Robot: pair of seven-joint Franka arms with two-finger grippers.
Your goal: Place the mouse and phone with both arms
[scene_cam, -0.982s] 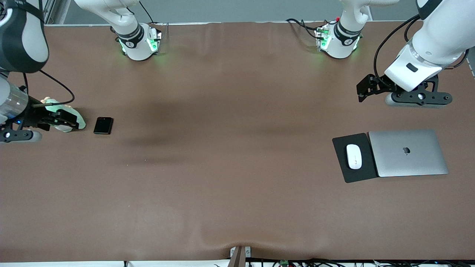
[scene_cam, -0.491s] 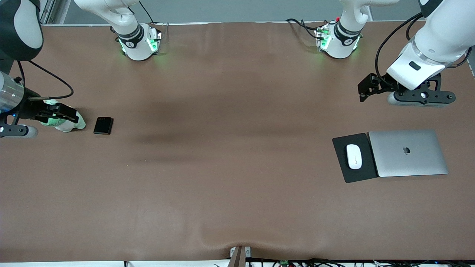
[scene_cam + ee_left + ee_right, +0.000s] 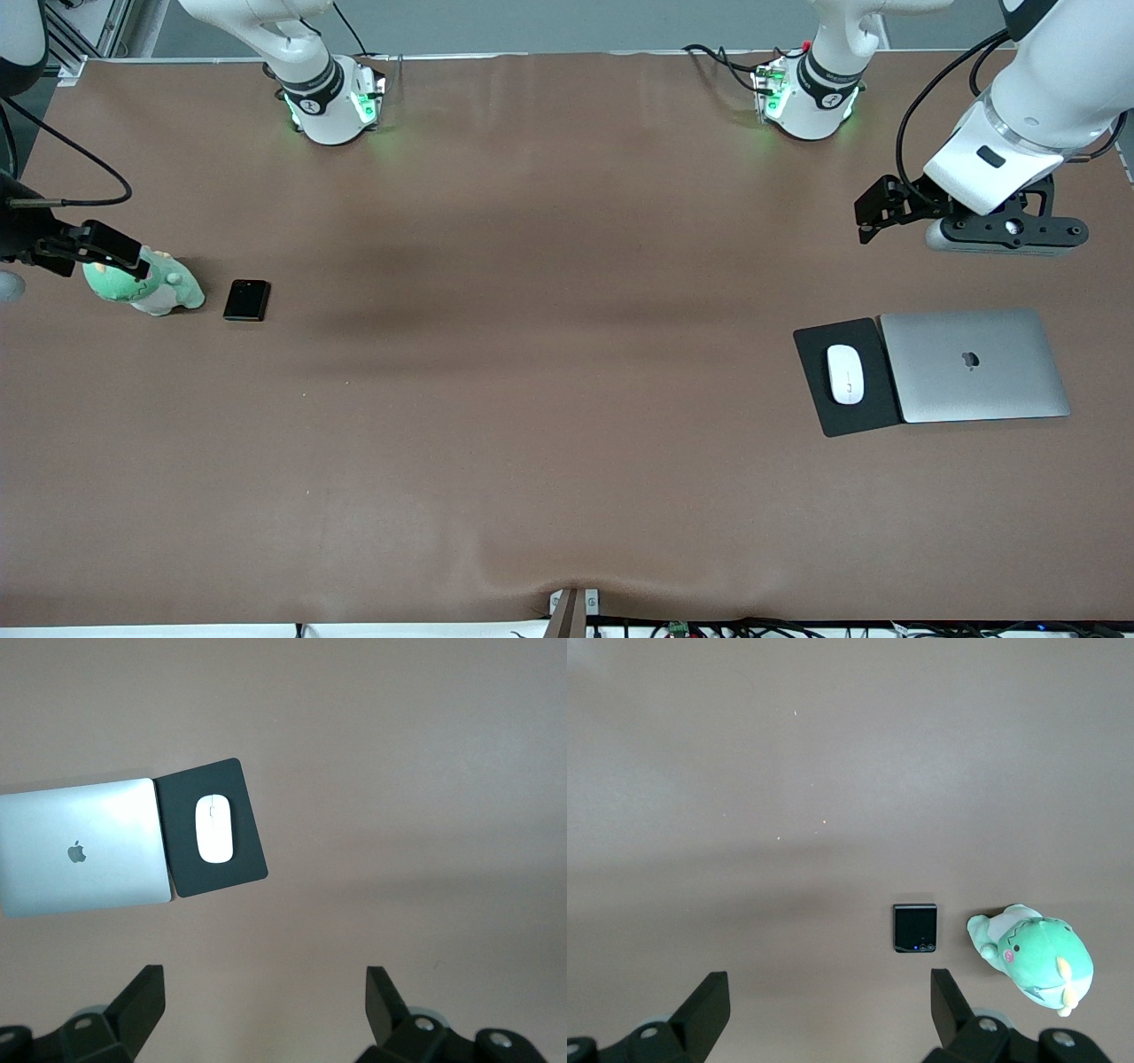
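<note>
- The mouse (image 3: 845,373) lies on the pad (image 3: 846,416), which touches the laptop (image 3: 974,365) toward the left arm's end of the table (image 3: 549,399).
- The phone (image 3: 246,299) lies flat on the table, just beside the plush toy (image 3: 146,285), toward the right arm's end.
- The left gripper (image 3: 264,1001) hangs over bare table near the laptop, jaws wide and empty.
- The right gripper (image 3: 829,1003) is up over the toy's end, jaws also wide and empty.
- Judging by this, both things look placed and let go; little seems left.

Brown table (image 3: 549,425), faint creases, soft shadows; grey wall strip (image 3: 567,27) above; cables (image 3: 797,627) along lower edge.
</note>
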